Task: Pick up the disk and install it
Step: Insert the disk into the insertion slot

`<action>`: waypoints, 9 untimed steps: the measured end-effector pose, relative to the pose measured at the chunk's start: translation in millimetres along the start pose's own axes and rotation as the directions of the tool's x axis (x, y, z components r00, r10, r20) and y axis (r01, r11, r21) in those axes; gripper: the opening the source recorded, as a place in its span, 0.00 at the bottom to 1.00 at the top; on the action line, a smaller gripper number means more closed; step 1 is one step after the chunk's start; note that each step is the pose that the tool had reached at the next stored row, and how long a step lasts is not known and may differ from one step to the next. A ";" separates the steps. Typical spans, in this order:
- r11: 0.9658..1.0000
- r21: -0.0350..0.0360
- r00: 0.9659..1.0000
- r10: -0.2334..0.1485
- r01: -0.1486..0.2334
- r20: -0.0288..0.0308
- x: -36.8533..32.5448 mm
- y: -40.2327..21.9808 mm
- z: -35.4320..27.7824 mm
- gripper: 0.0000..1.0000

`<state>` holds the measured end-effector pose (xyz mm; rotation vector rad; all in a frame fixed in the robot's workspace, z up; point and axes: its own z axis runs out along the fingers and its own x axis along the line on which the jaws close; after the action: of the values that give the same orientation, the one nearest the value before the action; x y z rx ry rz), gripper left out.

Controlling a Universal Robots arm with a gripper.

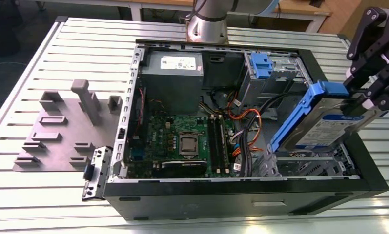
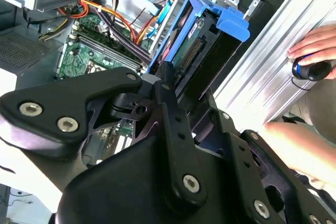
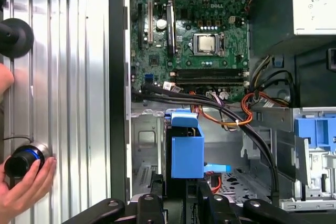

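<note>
End effector [image 1: 359, 104], partly cut off, clamps the tilted disk [image 1: 322, 127].

Place: robotics lab or workshop.
Landmark: opened desktop computer case [image 1: 246, 190] (side panel off, motherboard [image 1: 181, 141] bared).
Under it: slatted aluminium table [image 1: 25, 83].
Behind it: robot arm base [image 1: 207, 24], standing on the table.
Exterior view's left of it: grey moulded fixture plate [image 1: 57, 131].

Exterior view: bright, even overhead light; glare along table [image 1: 246, 228] slats at near edge; computer case [image 1: 246, 190] interior shadowed; gripper [image 1: 365, 105] near-black, detail lost; disk [image 1: 324, 129] label pale. Second wrist view: gripper links close, soft-focus, glints on screws [image 2: 190, 183]; table strip washed out. First wrist view: motherboard [image 3: 199, 40] evenly lit, crisp; table slats shiny.
</note>
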<state>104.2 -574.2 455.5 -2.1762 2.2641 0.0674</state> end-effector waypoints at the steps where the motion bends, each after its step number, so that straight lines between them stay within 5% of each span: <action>1: 1.000 0.000 1.000 0.000 0.000 0.000 0.0 -1.4 0.4 0.35; 9: 1.000 0.000 1.000 0.000 0.000 0.000 -0.1 -4.3 3.0 0.35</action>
<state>108.4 -574.2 452.4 -2.1762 2.2643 0.0672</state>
